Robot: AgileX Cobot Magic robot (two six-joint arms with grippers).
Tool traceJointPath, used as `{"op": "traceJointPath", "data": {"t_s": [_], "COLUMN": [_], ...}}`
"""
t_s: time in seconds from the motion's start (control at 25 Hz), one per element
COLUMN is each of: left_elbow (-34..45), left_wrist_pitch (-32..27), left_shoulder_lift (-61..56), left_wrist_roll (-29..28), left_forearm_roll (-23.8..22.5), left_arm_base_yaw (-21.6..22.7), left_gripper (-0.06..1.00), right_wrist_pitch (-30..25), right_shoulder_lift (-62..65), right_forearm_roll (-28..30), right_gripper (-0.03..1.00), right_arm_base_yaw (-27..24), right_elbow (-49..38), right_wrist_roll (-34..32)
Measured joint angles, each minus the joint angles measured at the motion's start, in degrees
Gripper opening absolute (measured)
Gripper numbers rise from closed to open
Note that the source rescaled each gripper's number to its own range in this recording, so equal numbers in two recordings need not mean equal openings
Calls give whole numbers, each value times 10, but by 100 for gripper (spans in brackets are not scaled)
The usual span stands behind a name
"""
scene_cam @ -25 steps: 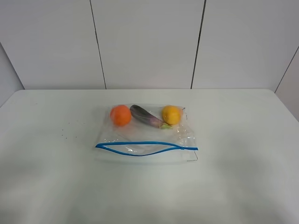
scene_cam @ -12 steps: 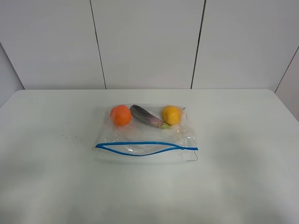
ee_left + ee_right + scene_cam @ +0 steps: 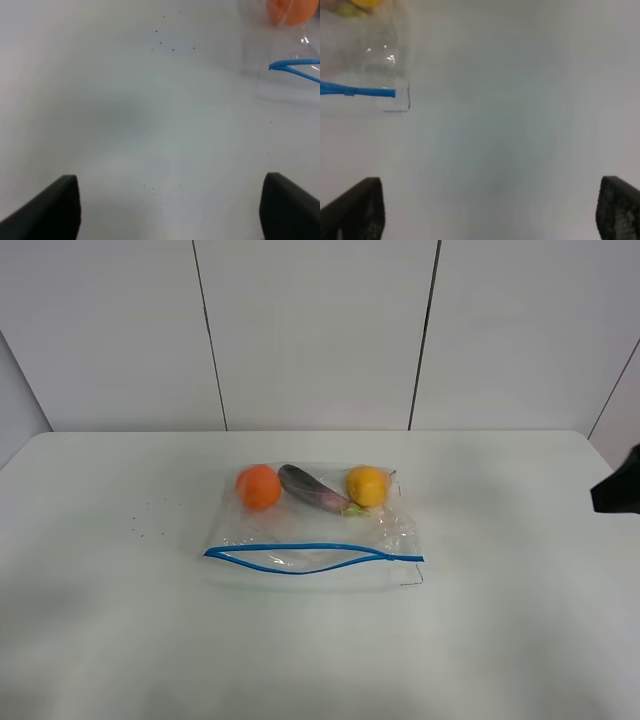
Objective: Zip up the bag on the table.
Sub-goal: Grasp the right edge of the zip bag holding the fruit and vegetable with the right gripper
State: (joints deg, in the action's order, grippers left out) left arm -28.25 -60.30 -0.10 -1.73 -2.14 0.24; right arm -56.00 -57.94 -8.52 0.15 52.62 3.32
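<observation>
The clear bag (image 3: 310,530) lies flat on the middle of the white table (image 3: 500,630). Its blue zipper strip (image 3: 315,555) runs along the near edge and gapes apart over its left and middle part. Inside are an orange (image 3: 259,486), a purple eggplant (image 3: 312,489) and a yellow fruit (image 3: 367,485). My left gripper (image 3: 170,210) is open and empty above bare table, left of the bag's zipper end (image 3: 295,67). My right gripper (image 3: 487,212) is open and empty, right of the other zipper end (image 3: 360,91). A dark part of the right arm (image 3: 616,490) shows at the right edge.
Tiny dark specks (image 3: 140,528) dot the table left of the bag; they also show in the left wrist view (image 3: 167,45). A thin dark mark (image 3: 407,100) lies by the bag's right corner. White wall panels (image 3: 320,330) stand behind the table.
A dark part of the right arm has come into view at the right edge of the exterior view. The bag has not moved.
</observation>
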Motion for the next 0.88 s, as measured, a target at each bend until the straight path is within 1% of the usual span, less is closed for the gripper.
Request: {"op": "traceJointPath", "data": {"t_s": [0.16,0.32,0.36,0.48,0.6,0.64,0.72,0.8,0.88], "left_elbow": [0,0,0,0,0,0,0,0,0], "left_wrist_pitch": [0,0,0,0,0,0,0,0,0], "left_shoulder_lift": [0,0,0,0,0,0,0,0,0], "left_wrist_roll": [0,0,0,0,0,0,0,0,0], "left_forearm_roll": [0,0,0,0,0,0,0,0,0], "left_arm_base_yaw": [0,0,0,0,0,0,0,0,0], "left_gripper": [100,100,100,100,100,100,100,100,100], "right_wrist_pitch": [10,56,67,106,139,145,147,142,130], "right_shoulder_lift": [-139,-245,-272,-341,-395,-412,-444,-477,-506], "right_forearm_roll": [-32,-100,-118,-196,-288,-324,-392,-449,-498], "right_gripper": [94,94,94,94,94,94,94,94,94], "right_arm_base_yaw": [0,0,0,0,0,0,0,0,-2], "right_elbow": [40,51,51,51,51,51,51,51,51], "right_wrist_roll": [11,60,82,156,236,274,337,399,445]}}
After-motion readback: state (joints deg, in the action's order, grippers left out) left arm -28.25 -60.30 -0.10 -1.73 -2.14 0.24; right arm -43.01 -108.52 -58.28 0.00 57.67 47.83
